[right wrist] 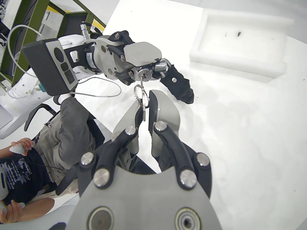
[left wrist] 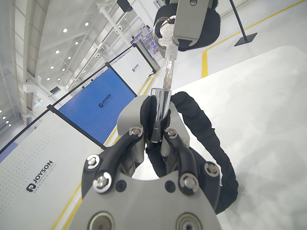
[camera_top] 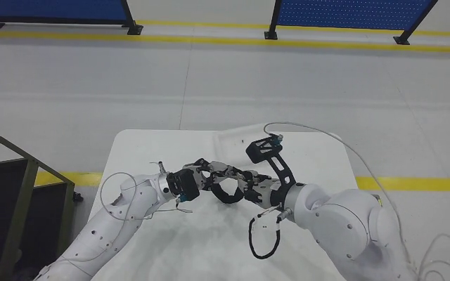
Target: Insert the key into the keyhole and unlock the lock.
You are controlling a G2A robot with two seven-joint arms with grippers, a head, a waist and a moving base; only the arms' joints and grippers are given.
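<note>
Left wrist view: left fingers (left wrist: 129,118) tight on lock (left wrist: 161,106), right fingers (left wrist: 189,13) tight on key (left wrist: 169,65), tip at keyhole (right wrist: 144,74).

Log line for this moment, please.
left gripper shut on lock | right gripper shut on key | key tip at keyhole
</note>
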